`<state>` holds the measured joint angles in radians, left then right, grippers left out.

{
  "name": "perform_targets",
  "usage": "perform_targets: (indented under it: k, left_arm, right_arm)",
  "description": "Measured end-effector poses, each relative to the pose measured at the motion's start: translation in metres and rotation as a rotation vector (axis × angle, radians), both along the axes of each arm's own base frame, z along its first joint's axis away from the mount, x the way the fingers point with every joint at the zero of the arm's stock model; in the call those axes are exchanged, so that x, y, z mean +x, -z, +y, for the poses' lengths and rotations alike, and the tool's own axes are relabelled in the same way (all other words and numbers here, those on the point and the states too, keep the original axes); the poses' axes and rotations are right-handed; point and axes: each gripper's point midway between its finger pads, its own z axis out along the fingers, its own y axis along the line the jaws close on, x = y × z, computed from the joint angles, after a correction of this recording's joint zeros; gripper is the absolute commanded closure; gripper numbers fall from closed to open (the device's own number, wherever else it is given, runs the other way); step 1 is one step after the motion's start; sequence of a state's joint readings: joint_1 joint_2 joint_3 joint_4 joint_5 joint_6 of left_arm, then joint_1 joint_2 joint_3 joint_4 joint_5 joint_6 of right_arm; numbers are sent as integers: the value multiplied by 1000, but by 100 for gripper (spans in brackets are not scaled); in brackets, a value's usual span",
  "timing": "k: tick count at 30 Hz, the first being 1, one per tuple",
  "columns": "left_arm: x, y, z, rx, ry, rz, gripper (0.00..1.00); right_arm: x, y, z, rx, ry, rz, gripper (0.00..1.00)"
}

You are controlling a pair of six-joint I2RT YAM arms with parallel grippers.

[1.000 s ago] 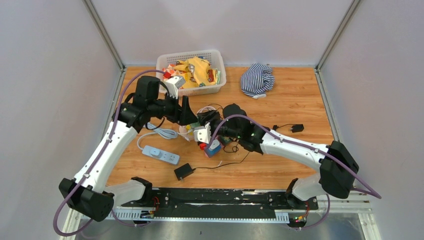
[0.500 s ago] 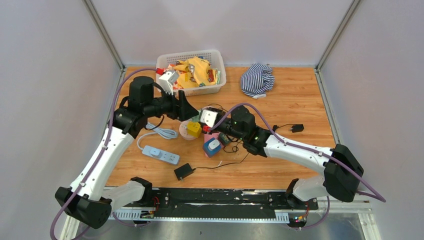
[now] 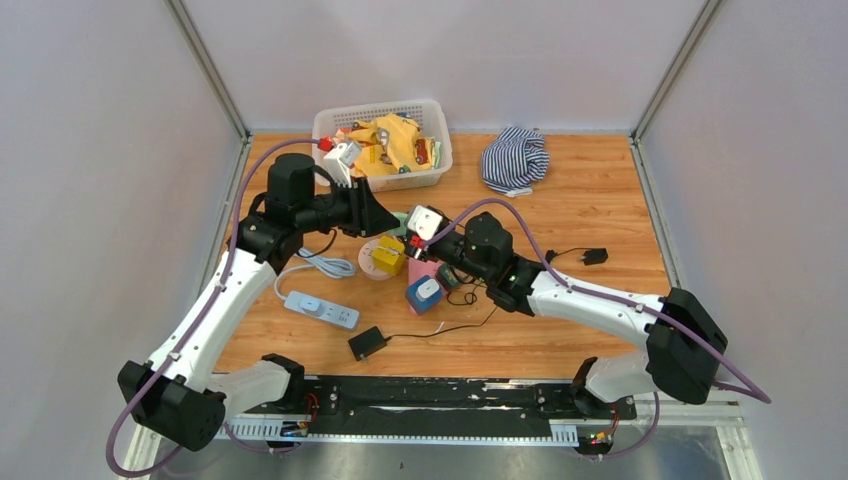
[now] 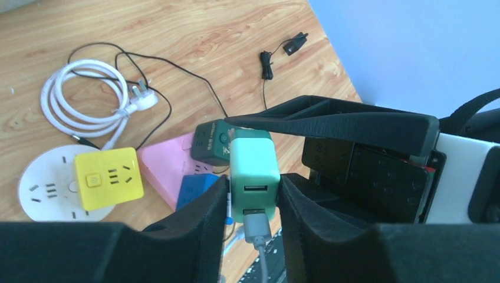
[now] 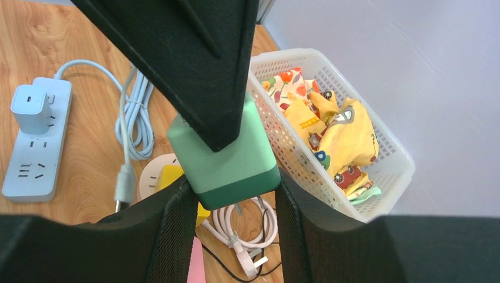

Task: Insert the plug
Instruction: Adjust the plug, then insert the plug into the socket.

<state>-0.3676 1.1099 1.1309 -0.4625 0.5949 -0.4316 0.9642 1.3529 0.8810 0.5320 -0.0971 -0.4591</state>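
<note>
A mint-green USB charger (image 4: 253, 171) with a grey USB cable (image 4: 257, 230) in its lower port hangs in the air between both arms. My left gripper (image 4: 253, 191) is shut on its sides. In the right wrist view the charger (image 5: 227, 156) shows a dark green end with prongs pointing down, and my right gripper (image 5: 233, 191) is shut around that end. In the top view the two grippers, left (image 3: 385, 215) and right (image 3: 408, 226), meet above the table's middle. A white power strip (image 3: 320, 310) lies at the left and also shows in the right wrist view (image 5: 35, 141).
A round white socket (image 4: 47, 186) carrying a yellow cube (image 4: 109, 177), a pink block (image 4: 168, 168), a blue block (image 4: 194, 188) and a coiled white cable (image 4: 82, 100) lie below. A white basket (image 3: 330, 125) of clothes, a striped cloth (image 3: 515, 158) and a black adapter (image 3: 367, 343) are around.
My right gripper rose a little at the charger in my left gripper. The left gripper shifted slightly and closed on the charger.
</note>
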Motion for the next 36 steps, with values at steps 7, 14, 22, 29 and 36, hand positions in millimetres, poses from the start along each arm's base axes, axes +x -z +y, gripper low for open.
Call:
perform_targets:
  k: [7,14,22,29,36]
  left_arm:
    - [0,-3,-2,-16,8,-6,100]
    - [7,11,1,51,10,11,100]
    - [34,32,35,294,-116,-44,100]
    - [51,60,63,495,-180,-37,100]
    - [74,95,88,703,-215,28,100]
  right_arm:
    - [2,2,-2,12,24,18,78]
    - [-1,16,-4,8,26,64,9]
    - [-17,22,-21,11,15,109,0]
    - [-33,28,-42,23,16,139,0]
    - [-44,33,-57,39,26,183,0]
